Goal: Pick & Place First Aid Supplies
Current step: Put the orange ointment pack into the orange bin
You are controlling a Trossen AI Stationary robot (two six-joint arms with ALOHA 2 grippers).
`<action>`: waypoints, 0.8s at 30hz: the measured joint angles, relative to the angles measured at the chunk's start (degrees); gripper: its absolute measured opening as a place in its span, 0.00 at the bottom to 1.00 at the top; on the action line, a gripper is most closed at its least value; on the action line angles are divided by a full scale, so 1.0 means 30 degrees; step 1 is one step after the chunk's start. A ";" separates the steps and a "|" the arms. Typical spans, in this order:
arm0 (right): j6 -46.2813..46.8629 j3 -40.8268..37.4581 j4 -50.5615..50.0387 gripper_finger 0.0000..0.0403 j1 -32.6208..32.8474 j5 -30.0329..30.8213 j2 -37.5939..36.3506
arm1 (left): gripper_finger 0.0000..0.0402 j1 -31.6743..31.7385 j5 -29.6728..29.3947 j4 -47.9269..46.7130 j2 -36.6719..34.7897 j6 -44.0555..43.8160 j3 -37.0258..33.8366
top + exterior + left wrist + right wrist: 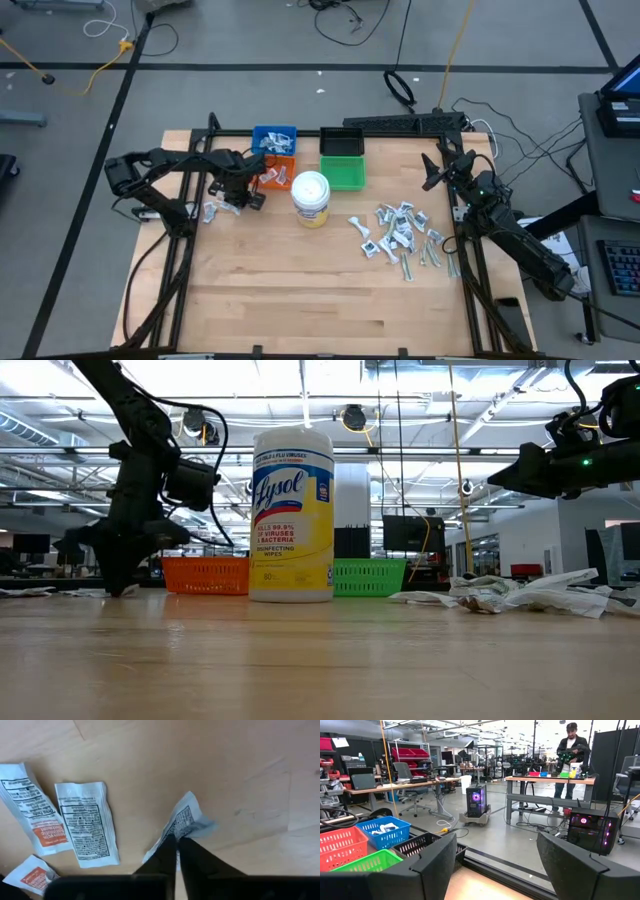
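left gripper: down at the table's 9 o'clock side, jaws pinched shut on a crumpled packet, edge grip likely because it lies flat
nearby: three more packets just beside
right gripper: raised at 3 o'clock, jaws apart, empty, waiting
main pile: 4 o'clock of the Lysol jar
bins: orange bin near, likely drop target
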 joint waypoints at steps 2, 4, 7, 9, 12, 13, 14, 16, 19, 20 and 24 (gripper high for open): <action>0.0000 -0.0007 0.0000 0.68 0.0003 0.0000 0.0000 | 0.02 0.0000 -0.0010 -0.0013 0.0007 -0.0297 0.0000; 0.0000 -0.0002 -0.0006 0.68 0.0001 0.0000 0.0000 | 0.03 0.0000 -0.0006 -0.0159 -0.0218 -0.0490 -0.0025; -0.0007 -0.0001 0.0000 0.67 0.0000 0.0000 -0.0007 | 0.01 -0.0003 -0.0065 -0.1040 -0.0823 -0.0876 0.0114; -0.0007 0.0000 0.0000 0.67 0.0004 0.0000 0.0000 | 0.01 0.0018 -0.0067 -0.1662 -0.1508 -0.1051 0.0340; 0.0000 -0.0007 0.0000 0.67 0.0001 0.0000 -0.0003 | 0.01 0.0044 -0.0080 -0.3044 -0.2252 -0.1292 0.0737; -0.0003 0.0000 0.0000 0.68 0.0007 -0.0003 -0.0003 | 0.01 0.0051 -0.0080 -0.3482 -0.2502 -0.1351 0.0951; 0.0000 -0.0002 0.0000 0.68 -0.0001 0.0000 -0.0005 | 0.01 0.0058 -0.0082 -0.3934 -0.2738 -0.1469 0.1216; -0.0001 -0.0007 0.0000 0.68 -0.0001 -0.0001 -0.0001 | 0.00 0.0108 -0.0087 -0.4701 -0.3096 -0.1496 0.1700; 0.0000 -0.0006 0.0000 0.67 0.0006 0.0000 -0.0006 | 0.01 0.0259 -0.0094 -0.5742 -0.3148 -0.1506 0.2611; -0.0001 -0.0001 0.0000 0.67 0.0000 0.0000 0.0000 | 0.00 0.0354 -0.0095 -0.5935 -0.3042 -0.1497 0.2978; -0.0004 -0.0005 -0.0003 0.68 0.0001 0.0000 0.0000 | 0.00 0.0762 -0.0112 -0.6332 -0.2046 -0.0983 0.4908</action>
